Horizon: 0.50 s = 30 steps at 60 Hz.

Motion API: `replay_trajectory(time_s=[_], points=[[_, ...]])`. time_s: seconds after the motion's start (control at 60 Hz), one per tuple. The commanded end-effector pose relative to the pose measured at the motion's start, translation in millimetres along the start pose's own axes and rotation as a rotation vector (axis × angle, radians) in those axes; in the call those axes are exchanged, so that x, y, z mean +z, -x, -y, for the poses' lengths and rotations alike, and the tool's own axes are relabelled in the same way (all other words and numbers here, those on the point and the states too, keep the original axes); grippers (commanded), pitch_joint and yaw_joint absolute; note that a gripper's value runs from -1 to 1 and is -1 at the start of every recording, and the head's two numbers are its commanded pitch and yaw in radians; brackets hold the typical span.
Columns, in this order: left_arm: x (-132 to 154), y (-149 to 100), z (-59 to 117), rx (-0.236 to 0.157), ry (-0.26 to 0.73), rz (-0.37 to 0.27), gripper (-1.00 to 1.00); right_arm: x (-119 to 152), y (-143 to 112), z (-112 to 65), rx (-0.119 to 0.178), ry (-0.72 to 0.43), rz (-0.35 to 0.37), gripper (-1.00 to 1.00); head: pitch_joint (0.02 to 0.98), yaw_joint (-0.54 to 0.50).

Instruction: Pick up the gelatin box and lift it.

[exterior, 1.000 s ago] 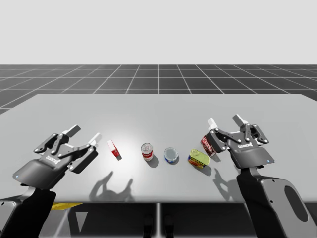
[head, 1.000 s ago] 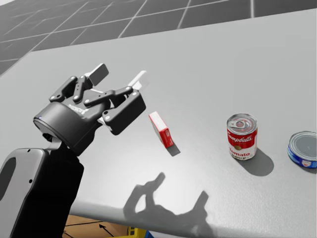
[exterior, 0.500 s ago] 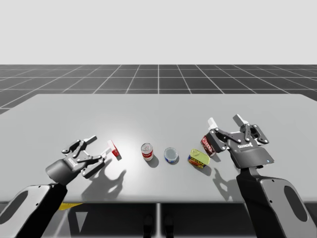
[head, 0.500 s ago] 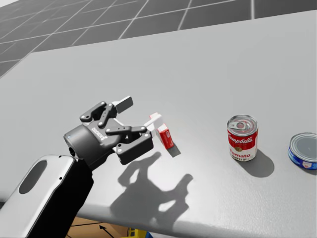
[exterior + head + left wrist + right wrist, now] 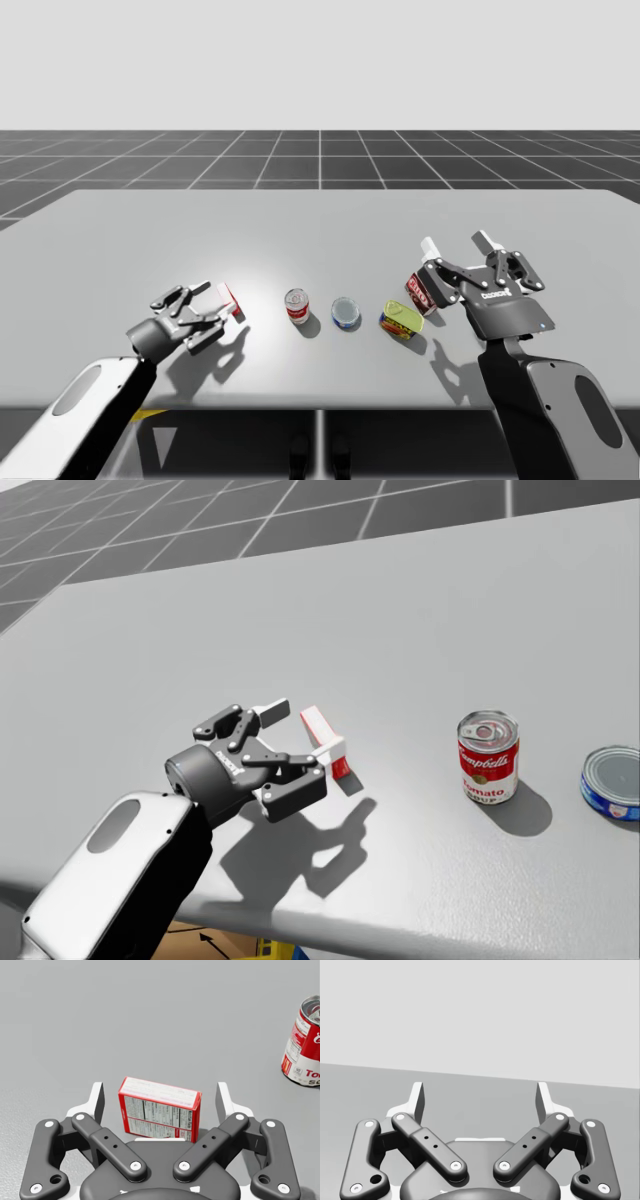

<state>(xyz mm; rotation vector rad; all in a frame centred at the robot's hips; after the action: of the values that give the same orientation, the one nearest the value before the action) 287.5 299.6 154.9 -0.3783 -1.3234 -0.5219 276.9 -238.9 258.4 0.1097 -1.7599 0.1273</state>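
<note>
Step in hand: pre-grasp on the gelatin box (image 5: 160, 1115), with the squeeze not yet made. The box stands on edge on the table (image 5: 320, 225), toward my left side and apart from the red-and-white soup can (image 5: 488, 756).

In the left wrist view the box sits between the fingers of my left gripper (image 5: 160, 1097), out near the fingertips, clear of the palm. The jaws are wide and there's a sliver of table showing on both sides, so there's no contact yet as far as I can tell. In the head view the near finger overlaps the box edge (I trust the wrist cam on this one). The box also looks a bit skewed rel. to the fingers, with one corner nearer the right-hand finger.

Next move, as I judge it: close the left jaws evenly until both pads bear on the box, then go straight up. It's light and thin, so an off-centre squeeze could twist it or tip it flat. Best to close slowly and check both pads are seated before lifting. Keep the lift vertical, so it goes nowhere near the soup can.

My right gripper (image 5: 457, 244) hovers over the far right of the table, jaws wide w/ nothing between them. It sits just beside a dark red box (image 5: 421, 292) and isn't needed for this step.
</note>
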Motion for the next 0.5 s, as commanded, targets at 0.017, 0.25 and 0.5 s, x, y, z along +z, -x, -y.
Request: replay_trajectory(time_s=[0.017,0.25,0.5], points=[[-8.4,4.0,-0.2,-0.004,0.008,-0.009,-1.0,0.4,-0.4,0.3,-0.001,0.0,0.002,-1.0,0.803,0.38],[-22.0,5.8,-2.9,-0.001,0.012,-0.021,-1.0,0.5,-0.5,0.5,-0.002,0.0,0.002,-1.0,0.808,0.38],[-32.2,15.3,-5.2,0.007,0.019,-0.05,-1.0,0.6,-0.5,0.5,-0.003,-0.001,0.002,-1.0,0.812,0.38]])
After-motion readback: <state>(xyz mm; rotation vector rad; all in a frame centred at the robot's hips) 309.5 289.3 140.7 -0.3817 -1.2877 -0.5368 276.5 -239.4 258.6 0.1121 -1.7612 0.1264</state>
